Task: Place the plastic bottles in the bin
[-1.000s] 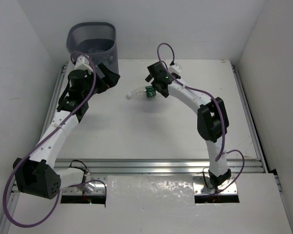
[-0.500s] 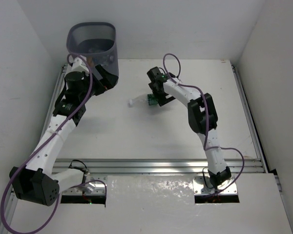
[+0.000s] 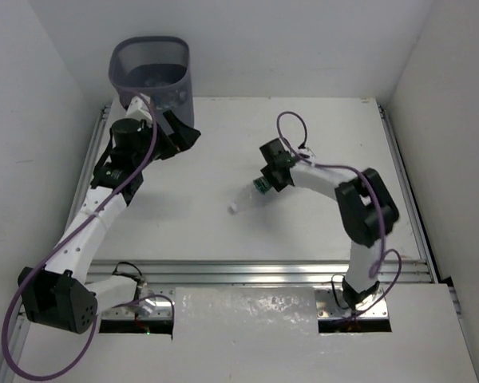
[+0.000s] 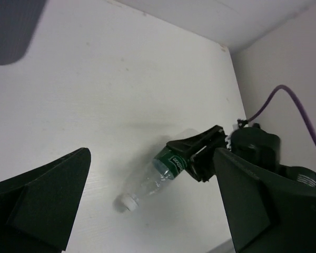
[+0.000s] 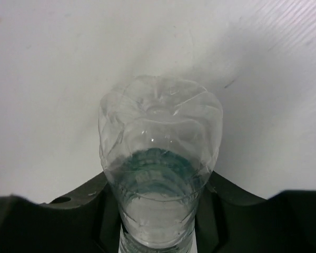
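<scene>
A clear plastic bottle with a dark green label (image 3: 251, 194) (image 4: 159, 175) points its white cap (image 4: 125, 202) down-left over the middle of the table. My right gripper (image 3: 268, 180) (image 5: 160, 211) is shut on its labelled body, and a dark finger (image 5: 79, 208) presses each side while the ribbed base (image 5: 160, 137) faces the wrist camera. The dark grey bin (image 3: 150, 70) (image 4: 10, 29) stands at the far left corner. Just in front of the bin, my left gripper (image 3: 180, 136) (image 4: 150, 158) hangs open and holds nothing.
White walls close in the table on the left, back and right. Aluminium rails (image 3: 263, 271) run along the near edge and both sides. A purple cable (image 3: 291, 128) loops above the right wrist. The right gripper (image 4: 200, 155) shows in the left wrist view.
The right gripper has closed on the bottle and carried it nearer and slightly right from the table's far middle. The left arm has shifted only a little by the bin.
</scene>
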### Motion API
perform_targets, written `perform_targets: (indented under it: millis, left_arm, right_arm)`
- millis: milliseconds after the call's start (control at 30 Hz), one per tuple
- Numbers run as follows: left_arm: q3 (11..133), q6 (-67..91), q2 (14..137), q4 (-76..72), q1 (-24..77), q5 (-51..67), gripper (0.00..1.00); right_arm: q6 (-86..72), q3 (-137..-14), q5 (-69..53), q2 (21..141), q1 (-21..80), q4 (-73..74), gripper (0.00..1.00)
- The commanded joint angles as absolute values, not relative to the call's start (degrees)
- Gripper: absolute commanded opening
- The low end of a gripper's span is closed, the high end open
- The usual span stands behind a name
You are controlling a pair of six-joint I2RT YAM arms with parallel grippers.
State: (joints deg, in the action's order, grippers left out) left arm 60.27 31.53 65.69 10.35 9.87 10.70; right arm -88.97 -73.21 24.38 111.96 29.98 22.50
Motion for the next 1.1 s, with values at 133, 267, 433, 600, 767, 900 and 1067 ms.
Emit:
perform_targets:
  millis: [133, 267, 433, 600, 767, 900, 1067]
  left_arm:
    - [60.2, 27.4, 74.5, 2.1, 21.7, 33.8, 1.00]
    - [61.4, 25.0, 81.3, 1.0, 31.1, 34.9, 1.00]
    - [63.8, 23.6, 86.0, -5.0, 38.7, 37.5, 1.00]
    - [63.1, 28.0, 87.7, -13.9, 40.6, 41.0, 0.63]
    - [67.0, 27.3, 84.1, -5.7, 40.5, 21.7, 0.00]
    - [74.4, 28.4, 83.5, 8.8, 36.3, -4.6, 0.00]
    - [91.1, 28.2, 92.1, 23.2, 20.4, -14.5, 0.00]
  right_arm:
    - [-39.0, -42.2, 10.7, 79.6, 29.0, -29.0, 0.00]
    - [-39.1, -35.2, -6.2, 67.8, 25.4, -35.4, 0.00]
    - [-43.5, -35.9, -15.6, 59.4, 25.0, -34.9, 0.00]
    - [-49.5, -36.4, -20.2, 55.5, 25.2, -36.3, 0.09]
    - [-43.1, -38.0, -5.0, 49.5, 25.0, -22.4, 0.99]
    - [-40.0, -41.1, 27.7, 44.7, 24.4, 3.1, 0.99]
    - [-37.3, -37.2, 33.3, 38.9, 23.2, 4.7, 0.99]
